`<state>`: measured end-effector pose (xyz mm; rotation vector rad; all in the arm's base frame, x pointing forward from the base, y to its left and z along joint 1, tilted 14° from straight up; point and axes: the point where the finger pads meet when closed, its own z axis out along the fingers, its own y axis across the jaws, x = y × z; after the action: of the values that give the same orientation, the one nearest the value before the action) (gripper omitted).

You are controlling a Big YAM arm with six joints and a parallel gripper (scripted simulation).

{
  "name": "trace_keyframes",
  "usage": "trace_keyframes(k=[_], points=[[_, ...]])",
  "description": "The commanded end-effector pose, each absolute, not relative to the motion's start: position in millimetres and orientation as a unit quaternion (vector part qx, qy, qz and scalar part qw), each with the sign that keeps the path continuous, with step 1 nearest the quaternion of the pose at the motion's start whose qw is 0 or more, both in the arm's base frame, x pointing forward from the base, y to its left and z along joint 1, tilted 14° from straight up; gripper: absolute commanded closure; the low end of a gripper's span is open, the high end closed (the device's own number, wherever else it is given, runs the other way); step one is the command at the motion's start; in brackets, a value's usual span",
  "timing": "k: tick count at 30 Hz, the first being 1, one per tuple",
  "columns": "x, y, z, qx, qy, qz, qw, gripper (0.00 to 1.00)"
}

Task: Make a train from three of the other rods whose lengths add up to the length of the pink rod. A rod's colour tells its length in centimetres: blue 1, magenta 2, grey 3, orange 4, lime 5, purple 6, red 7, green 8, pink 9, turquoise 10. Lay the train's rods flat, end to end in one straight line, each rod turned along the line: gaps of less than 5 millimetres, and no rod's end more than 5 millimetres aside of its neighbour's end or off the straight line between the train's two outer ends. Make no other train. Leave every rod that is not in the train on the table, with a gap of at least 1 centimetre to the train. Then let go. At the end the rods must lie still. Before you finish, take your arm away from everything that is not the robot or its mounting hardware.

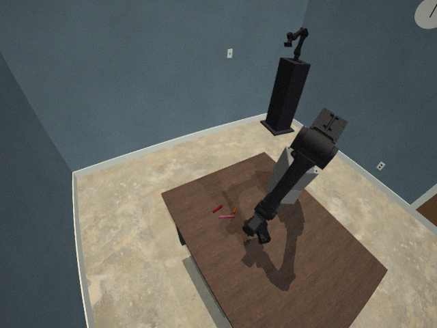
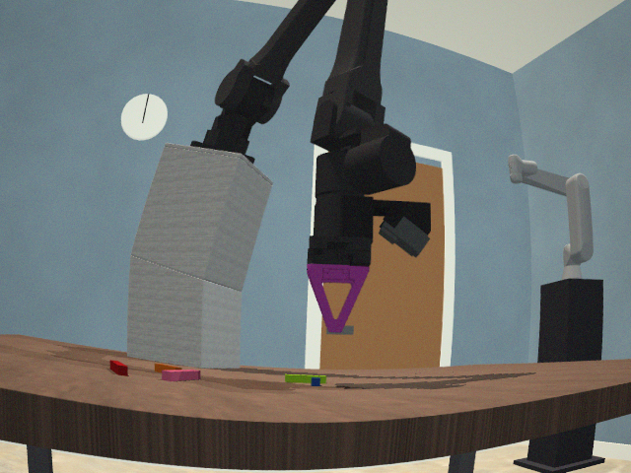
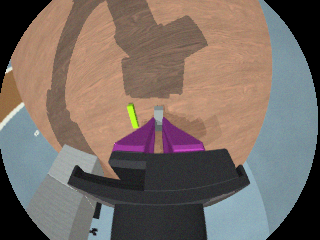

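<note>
My gripper [image 2: 340,328] has purple fingers and is shut on the grey rod [image 2: 343,331], held well above the table. In the wrist view the grey rod [image 3: 159,115] sticks out between the fingertips. The lime rod [image 2: 304,377] lies flat on the table below, with the blue rod [image 2: 316,380] at its right end. The lime rod also shows in the wrist view [image 3: 132,116], left of the fingertips. The pink rod [image 2: 180,374], the orange rod [image 2: 167,367] and the red rod [image 2: 118,368] lie further left. In the top view the pink rod [image 1: 226,216], orange rod [image 1: 234,210] and red rod [image 1: 217,208] lie left of the gripper [image 1: 255,229].
The grey base block [image 2: 196,254] of the arm stands behind the rods. A black pedestal with a second small arm [image 1: 287,93] stands on the floor beyond the table.
</note>
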<state>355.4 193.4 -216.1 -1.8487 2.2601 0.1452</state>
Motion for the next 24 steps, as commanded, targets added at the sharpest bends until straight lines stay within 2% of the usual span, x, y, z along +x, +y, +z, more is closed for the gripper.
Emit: trace_keyframes(k=[1, 14, 24], points=[[359, 201, -233, -0.627, 0.769, 0.048, 0.114, 0.95], [364, 205, -267, -0.623, 0.772, 0.048, 0.114, 0.95], [370, 210, -260, -0.626, 0.769, 0.046, 0.124, 0.95]])
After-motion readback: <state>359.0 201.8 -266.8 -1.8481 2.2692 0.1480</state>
